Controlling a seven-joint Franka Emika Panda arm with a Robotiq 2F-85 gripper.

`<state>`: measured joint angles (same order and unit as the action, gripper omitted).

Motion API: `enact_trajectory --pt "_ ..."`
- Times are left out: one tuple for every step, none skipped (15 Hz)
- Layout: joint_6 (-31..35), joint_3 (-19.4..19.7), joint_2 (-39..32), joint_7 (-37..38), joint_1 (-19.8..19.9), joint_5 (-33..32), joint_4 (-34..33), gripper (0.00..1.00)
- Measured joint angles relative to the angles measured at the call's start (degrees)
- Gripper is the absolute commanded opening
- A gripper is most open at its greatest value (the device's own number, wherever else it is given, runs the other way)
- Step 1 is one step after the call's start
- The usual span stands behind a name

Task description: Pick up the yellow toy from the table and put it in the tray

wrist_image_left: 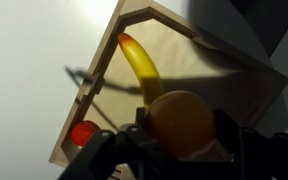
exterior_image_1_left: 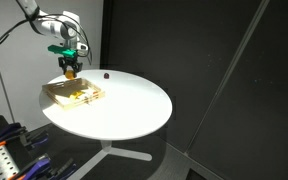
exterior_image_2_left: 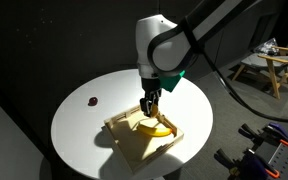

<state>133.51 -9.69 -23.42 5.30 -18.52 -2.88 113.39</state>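
My gripper [wrist_image_left: 176,148] is shut on the yellow toy [wrist_image_left: 182,118], a roundish yellow-orange lump that fills the space between the jaws. It holds the toy just above the tan wooden tray [wrist_image_left: 199,60]. In both exterior views the gripper [exterior_image_1_left: 71,70] [exterior_image_2_left: 150,103] hangs over the tray [exterior_image_1_left: 56,90] [exterior_image_2_left: 134,147], which lies near one edge of the round white table [exterior_image_1_left: 129,100] [exterior_image_2_left: 84,130]. A curved yellow banana-shaped piece [wrist_image_left: 139,65] [exterior_image_2_left: 156,127] and a small red piece [wrist_image_left: 82,133] lie in the tray.
A dark red, plum-sized toy fruit lies on the table away from the tray. Dark wall panels stand behind the table. Clutter with tools sits low beside the table [exterior_image_1_left: 14,150] [exterior_image_2_left: 259,150].
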Motion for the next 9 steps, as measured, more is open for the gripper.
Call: enact_trajectory --pt "0.1 -0.2 -0.2 0.0 -0.3 0.0 0.0 0.43" --pt "0.3 -0.3 -0.5 0.0 -0.6 -0.1 0.0 0.43" --pt "0.6 -0.4 -0.8 0.0 -1.0 -0.2 0.0 0.43" --pt "1.3 -0.4 -1.1 0.0 -1.4 -0.8 0.0 0.43" --pt "2.1 -0.4 -1.4 0.0 -1.8 -1.5 0.0 0.43" --pt "3.1 -0.4 -1.8 0.0 -2.1 -2.2 0.0 0.43" --pt "4.3 -0.4 -2.3 0.0 -2.4 -2.6 0.0 0.43" --pt "5.6 -0.4 -2.7 0.0 -2.6 -3.1 0.0 0.43" --pt "6.9 -0.4 -3.1 -0.1 -2.7 -3.5 0.0 0.43"
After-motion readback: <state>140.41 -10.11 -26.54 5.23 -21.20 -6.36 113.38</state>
